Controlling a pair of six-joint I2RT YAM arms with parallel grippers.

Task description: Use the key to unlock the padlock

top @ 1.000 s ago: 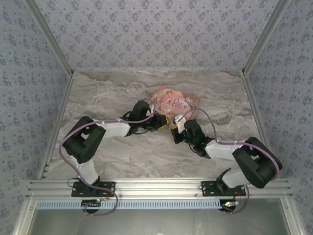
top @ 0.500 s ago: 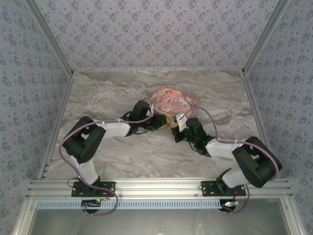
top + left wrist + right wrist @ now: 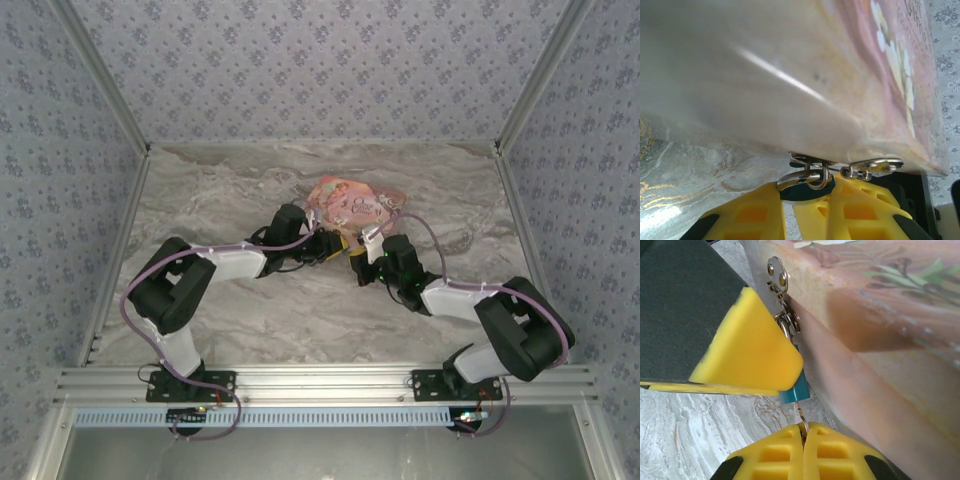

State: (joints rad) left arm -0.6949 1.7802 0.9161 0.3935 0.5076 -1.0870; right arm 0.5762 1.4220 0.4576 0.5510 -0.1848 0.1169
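Over the marbled table (image 3: 220, 190), just beside the pink box (image 3: 352, 203), we clamp the teal padlock (image 3: 791, 391) in the left gripper (image 3: 807, 194) to steady it, while our right gripper (image 3: 803, 437) is pinched tight on the thin key (image 3: 800, 416), meeting the lock's underside.

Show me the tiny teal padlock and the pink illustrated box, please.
tiny teal-blue padlock (image 3: 793, 390): right wrist view, on its teal body.
pink illustrated box (image 3: 352, 204): top external view, on its printed top face.
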